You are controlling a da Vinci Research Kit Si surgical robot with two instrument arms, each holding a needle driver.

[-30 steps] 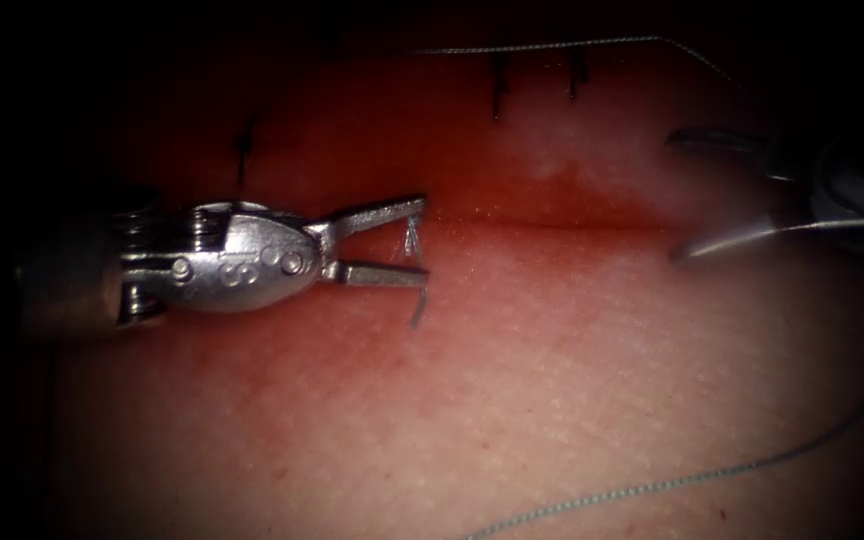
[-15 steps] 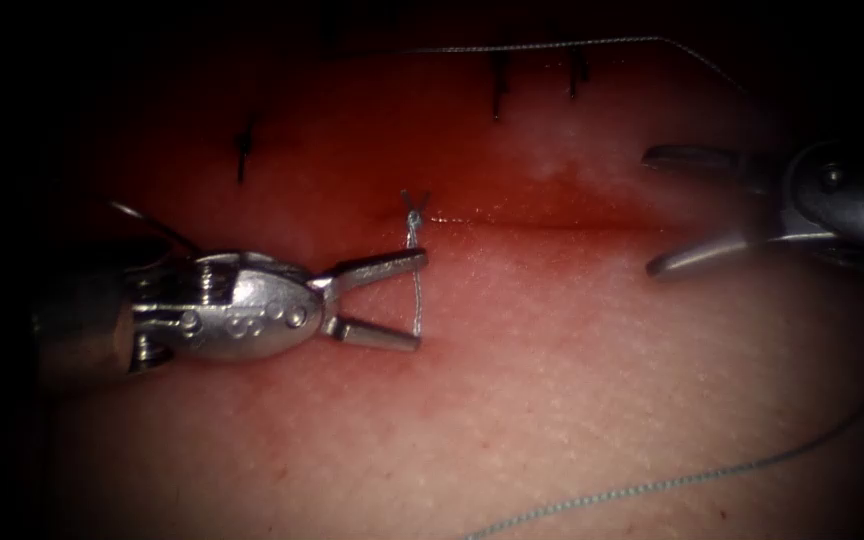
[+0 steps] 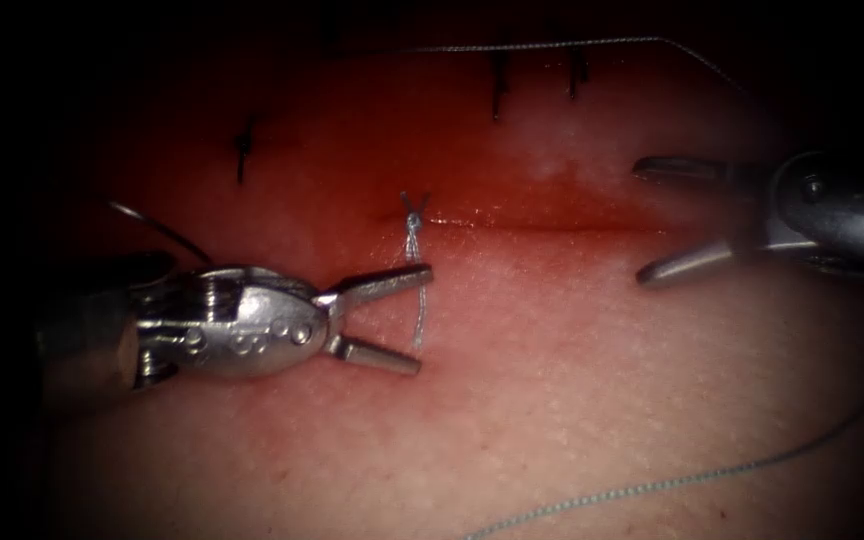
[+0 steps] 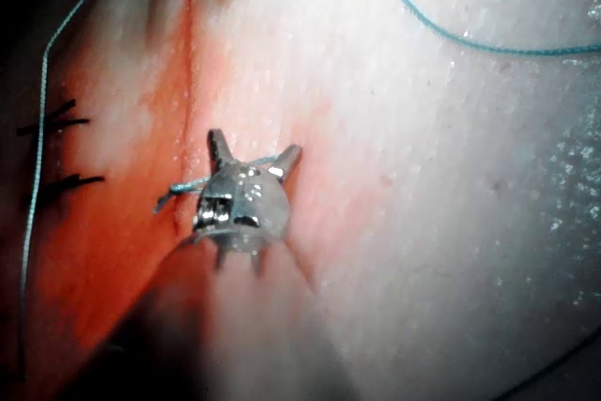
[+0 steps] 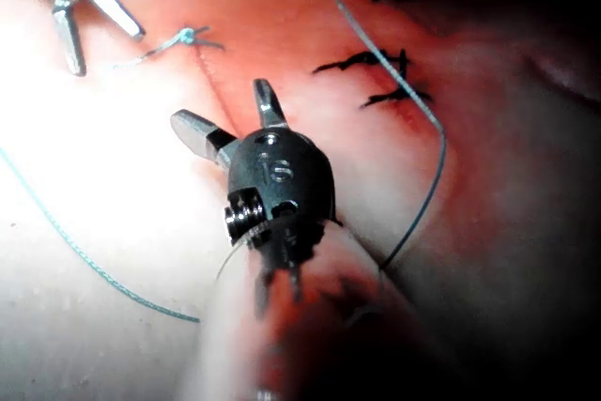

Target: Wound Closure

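Observation:
The tissue (image 3: 552, 380) has a cut (image 3: 552, 224) running across the endoscope view. A pale thread knot (image 3: 413, 205) sits on the cut, and one tail (image 3: 418, 310) hangs toward the viewer. My left tool (image 3: 422, 320) lies on the near side of the cut with jaws open. The tail crosses the gap at their tips and nothing is gripped. The left wrist view shows the same tool (image 4: 255, 143) open beside the knot (image 4: 178, 192). My right tool (image 3: 640, 222) hovers open over the cut at the right, holding nothing, as also seen from its wrist (image 5: 219, 105).
Dark older stitches (image 3: 497, 90) (image 3: 244, 150) stand on the far side of the cut. A long thread (image 3: 552, 45) runs along the far edge and another stretch (image 3: 672, 482) curves over the near right tissue. Red fluid (image 3: 592, 195) stains the cut.
My left tool has drawn back from the cut toward the viewer, uncovering the knot, with its jaws staying open. The right tool has edged left toward the knot.

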